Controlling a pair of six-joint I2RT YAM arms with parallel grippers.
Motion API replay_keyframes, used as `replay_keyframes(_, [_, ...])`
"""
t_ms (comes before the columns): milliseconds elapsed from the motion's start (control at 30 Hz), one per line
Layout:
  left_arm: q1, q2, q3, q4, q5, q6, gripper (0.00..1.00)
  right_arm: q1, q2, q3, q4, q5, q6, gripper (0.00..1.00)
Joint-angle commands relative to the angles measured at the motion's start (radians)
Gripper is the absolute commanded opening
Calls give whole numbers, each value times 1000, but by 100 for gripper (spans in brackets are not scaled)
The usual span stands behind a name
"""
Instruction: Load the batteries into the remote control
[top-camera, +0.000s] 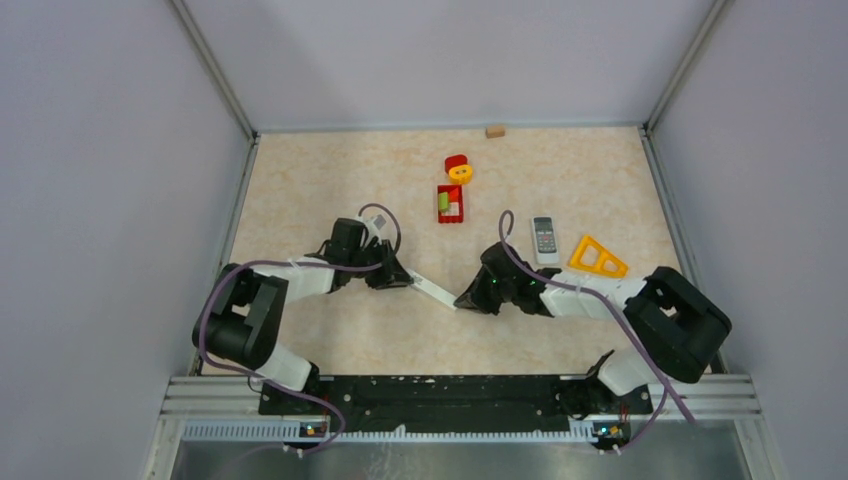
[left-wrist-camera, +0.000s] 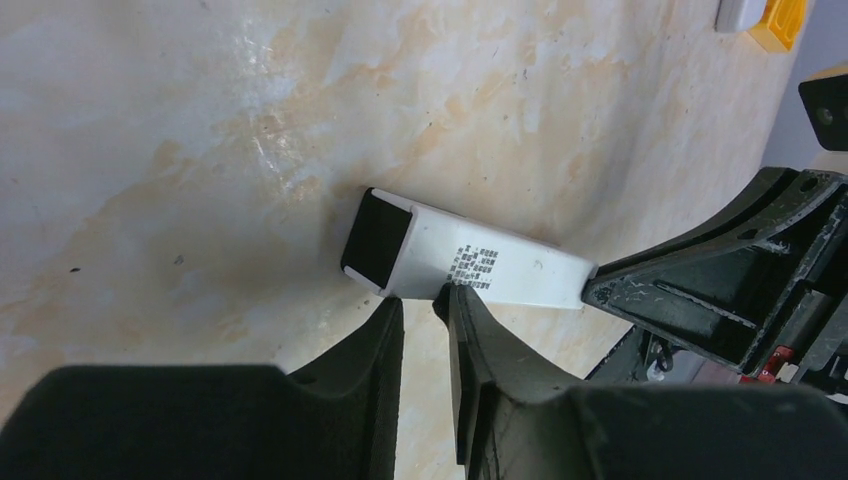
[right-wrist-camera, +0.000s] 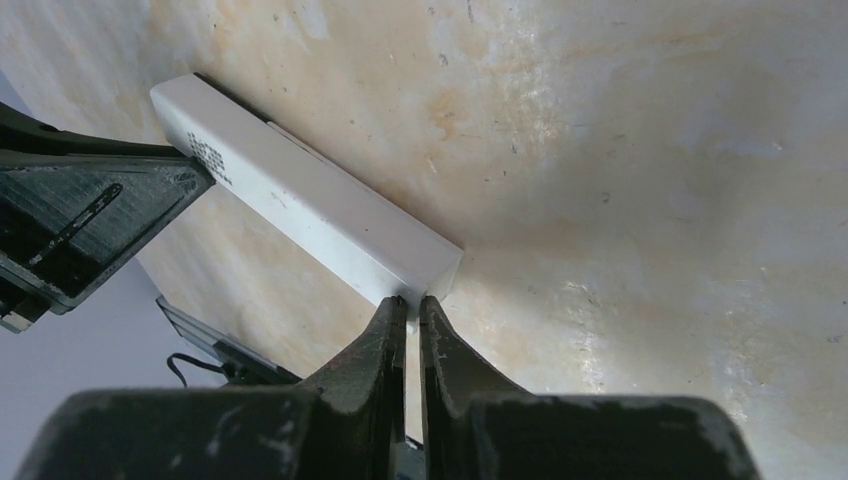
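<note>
The white remote control (top-camera: 433, 291) lies flat on the table (top-camera: 560, 170), at the centre of the overhead view. It is judged light, rigid and smooth-sided, so liable to slip, and is best taken across its long sides. The left fingers (left-wrist-camera: 380, 340) meet its labelled side and the right fingers (right-wrist-camera: 385, 340) its opposite end corner. The left pair is partly open and the right pair shut, with no grip evident.

Long, slim white remote (top-camera: 433, 291), box-shaped with squared edges, set at a slant near the middle of the table (top-camera: 330, 180). Small block of dark print on one long face; one end dark and square, the other plain white. Fingers at both ends. Hard to tell whether lifted or resting.
</note>
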Motion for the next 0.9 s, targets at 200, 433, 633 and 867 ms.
replay_keyframes(200, [-8, 71, -43, -34, -108, -4, 12, 2, 107, 122, -102, 55, -13, 4])
replay_keyframes(433, [-8, -34, 36, -125, -160, -8, 32, 3, 44, 140, -69, 64, -113, 24])
replay_keyframes(633, [-8, -128, 154, -237, -266, 27, 80, -5, -48, 157, -139, 115, -198, 35])
replay_keyframes(867, [-6, -87, 177, -223, -218, 67, 83, -7, -78, 132, -129, 84, -207, 40])
